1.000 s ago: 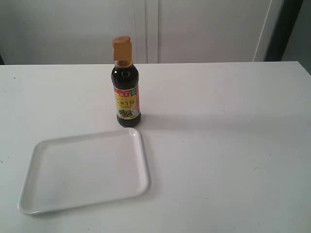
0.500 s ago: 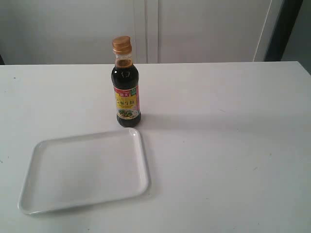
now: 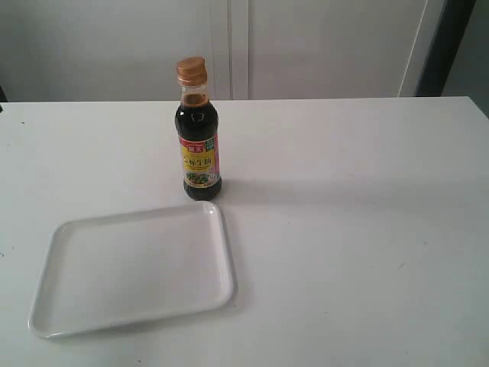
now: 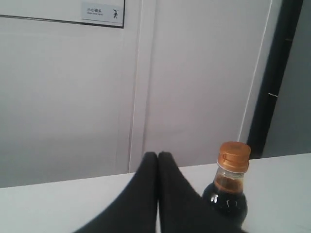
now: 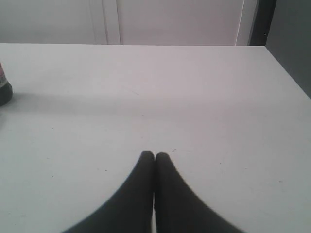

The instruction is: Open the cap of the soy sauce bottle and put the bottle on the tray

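Note:
The soy sauce bottle (image 3: 200, 145) stands upright on the white table, just beyond the far right corner of the tray (image 3: 134, 267). Its golden-orange cap (image 3: 192, 71) sits closed on the neck. The white tray lies flat at the front left with nothing in it. No gripper shows in the exterior view. In the left wrist view my left gripper (image 4: 158, 154) is shut and holds nothing, with the bottle (image 4: 226, 204) and cap (image 4: 234, 156) close beside it. My right gripper (image 5: 154, 155) is shut over bare table, with only the bottle's base (image 5: 4, 90) at the frame's edge.
The white table (image 3: 344, 214) stretches wide to the right of the bottle and tray. A pale wall with panel seams (image 3: 238, 46) rises behind the table's far edge, and a dark vertical strip (image 3: 451, 46) stands at the back right.
The cap looked smeared and taller one second ago and shows sharp now. Bottle and tray stand where they were.

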Controlling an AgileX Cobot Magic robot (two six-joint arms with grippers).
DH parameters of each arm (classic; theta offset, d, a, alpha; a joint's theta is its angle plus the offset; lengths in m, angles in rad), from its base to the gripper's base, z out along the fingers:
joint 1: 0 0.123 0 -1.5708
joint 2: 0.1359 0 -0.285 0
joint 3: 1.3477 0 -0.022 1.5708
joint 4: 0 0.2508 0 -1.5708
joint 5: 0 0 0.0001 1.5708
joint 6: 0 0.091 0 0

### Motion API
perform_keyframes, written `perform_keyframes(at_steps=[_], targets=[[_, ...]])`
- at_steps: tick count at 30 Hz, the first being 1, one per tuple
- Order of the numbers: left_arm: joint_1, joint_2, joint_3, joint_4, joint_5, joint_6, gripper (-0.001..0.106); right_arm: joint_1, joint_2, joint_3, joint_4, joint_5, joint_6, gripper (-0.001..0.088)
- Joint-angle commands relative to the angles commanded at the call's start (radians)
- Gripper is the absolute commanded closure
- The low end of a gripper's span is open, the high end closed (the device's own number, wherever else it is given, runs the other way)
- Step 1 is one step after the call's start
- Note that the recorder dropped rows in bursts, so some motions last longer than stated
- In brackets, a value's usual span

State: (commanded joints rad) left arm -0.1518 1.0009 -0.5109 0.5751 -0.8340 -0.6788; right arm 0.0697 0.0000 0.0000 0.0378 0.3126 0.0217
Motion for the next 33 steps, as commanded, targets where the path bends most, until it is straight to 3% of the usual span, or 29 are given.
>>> perform_keyframes(at_steps=[6, 9, 11, 16, 18, 23, 27, 33], targets=[[0.000, 0.124, -0.066, 0.119, -0.113, -0.093, 0.105, 0.000, 0.000, 0.000, 0.000, 0.000, 0.000, 0.0868], [0.000, 0.182, -0.099, 0.153, -0.187, -0.111, 0.095, 0.000, 0.000, 0.000, 0.000, 0.000, 0.000, 0.0868], [0.000, 0.218, -0.127, 0.169, -0.211, -0.129, 0.077, 0.000, 0.000, 0.000, 0.000, 0.000, 0.000, 0.0868], [-0.013, 0.298, -0.191, 0.176, -0.291, -0.163, 0.017, 0.000, 0.000, 0.000, 0.000, 0.000, 0.000, 0.0868], [-0.041, 0.329, -0.220, 0.176, -0.278, -0.163, 0.001, 0.000, 0.000, 0.000, 0.000, 0.000, 0.000, 0.0868], [-0.132, 0.403, -0.284, 0.189, -0.170, -0.163, 0.000, 0.000, 0.000, 0.000, 0.000, 0.000, 0.000, 0.0868], [-0.180, 0.464, -0.343, 0.197, -0.166, -0.161, 0.000, 0.000, 0.000, 0.000, 0.000, 0.000, 0.000, 0.0868], [-0.197, 0.577, -0.436, 0.199, -0.164, -0.154, 0.000, 0.000, 0.000, 0.000, 0.000, 0.000, 0.000, 0.0868]])
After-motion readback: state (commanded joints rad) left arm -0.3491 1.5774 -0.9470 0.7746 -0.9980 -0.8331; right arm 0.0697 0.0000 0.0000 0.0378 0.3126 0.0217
